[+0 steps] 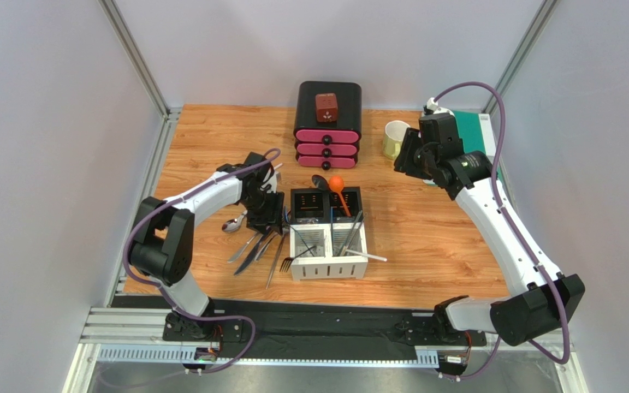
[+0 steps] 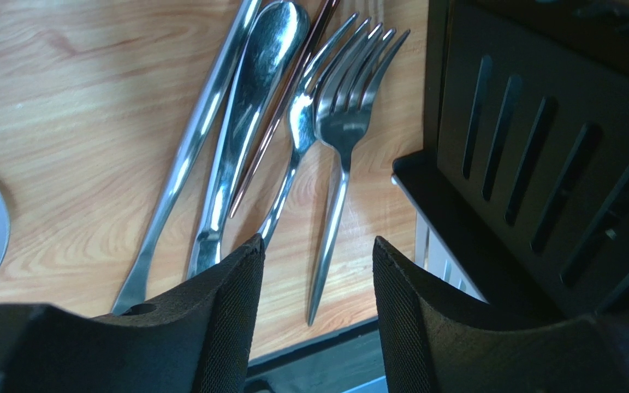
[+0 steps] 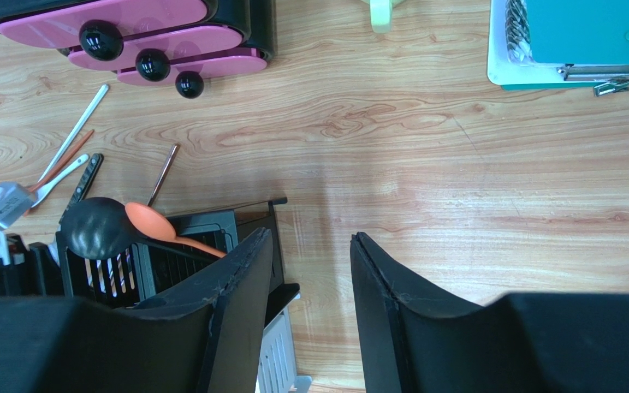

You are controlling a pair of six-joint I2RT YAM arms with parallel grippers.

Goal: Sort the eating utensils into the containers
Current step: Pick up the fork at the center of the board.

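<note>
The containers are a square caddy (image 1: 328,233) with two black compartments behind and two white ones in front. An orange spoon (image 1: 336,183) and a black spoon (image 1: 319,182) stick up from the black side, and a white spoon (image 1: 369,257) pokes out of a white compartment. Silver utensils (image 1: 254,248) lie on the wood left of the caddy. My left gripper (image 1: 265,210) hovers low over them, open. In the left wrist view a fork (image 2: 345,131), a second fork (image 2: 303,106), a knife (image 2: 244,123) and a chopstick (image 2: 281,102) lie beyond the fingertips (image 2: 248,254). My right gripper (image 1: 412,155) is raised and open, holding nothing.
A black-and-pink drawer box (image 1: 328,123) stands at the back, with a pale green mug (image 1: 394,139) to its right and a teal board (image 3: 580,37) in the far right corner. Loose chopsticks (image 3: 162,173) and a white utensil (image 3: 76,131) lie behind the caddy. The caddy's black wall (image 2: 539,164) stands just right of my left gripper.
</note>
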